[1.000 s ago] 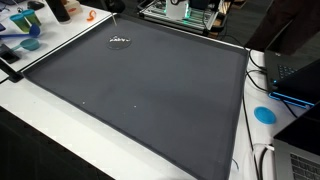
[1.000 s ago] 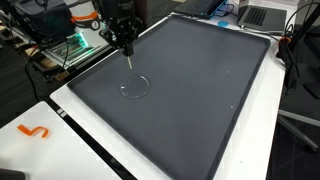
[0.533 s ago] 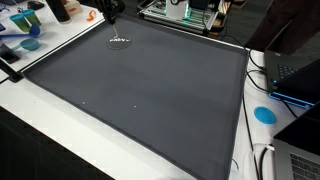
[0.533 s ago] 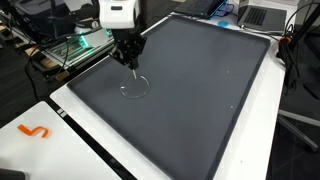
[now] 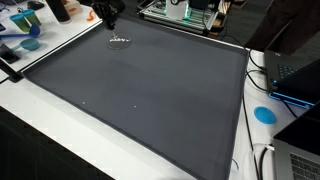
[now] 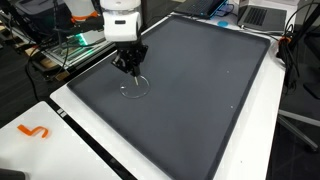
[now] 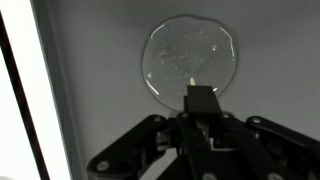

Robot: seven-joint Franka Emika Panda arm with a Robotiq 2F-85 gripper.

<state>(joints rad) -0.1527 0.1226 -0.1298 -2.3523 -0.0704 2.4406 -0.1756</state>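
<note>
Pincer (image 6: 131, 71) has dropped closer over clear disc (image 6: 134, 88).

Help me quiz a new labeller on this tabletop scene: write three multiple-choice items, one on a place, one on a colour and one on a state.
1. Where does the clear disc lie?
A. on the dark mat, under the tool
B. on the white table
C. on a laptop

2. What colour is the S-shaped piece on the white table?
A. blue
B. orange
C. green

3. How does the clear disc sit?
A. standing on its edge
B. tilted against a box
C. flat on the surface

Answers:
1 A: the wrist view shows the disc on grey mat just ahead of the tool's fingers.
2 B: an exterior view shows it bright orange on white.
3 C: its full round outline lies level on the mat.
</note>
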